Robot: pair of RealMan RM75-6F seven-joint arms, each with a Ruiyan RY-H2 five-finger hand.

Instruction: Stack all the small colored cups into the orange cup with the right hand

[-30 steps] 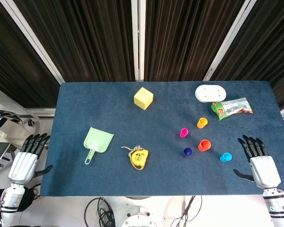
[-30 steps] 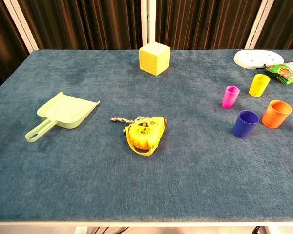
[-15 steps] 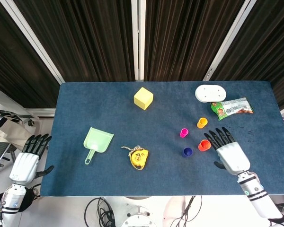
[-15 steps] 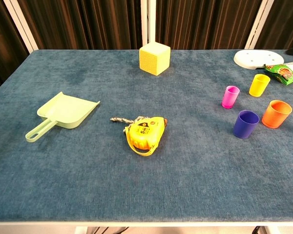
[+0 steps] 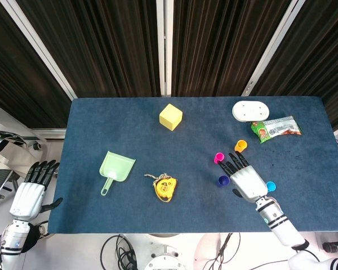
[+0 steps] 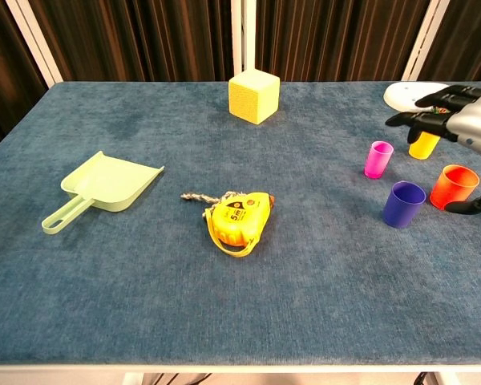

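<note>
chest view: "5m" on tape measure (image 6: 236, 216)

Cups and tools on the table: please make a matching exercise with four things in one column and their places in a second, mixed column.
Things:
1. pink cup
2. dustpan
3. yellow cube
4. tape measure

Places:
A. far edge, near the middle
B. left part of the table
C. right part, beside the dark blue cup
D. near the middle, right of the dustpan

Pairs: 1-C, 2-B, 3-A, 4-D
</note>
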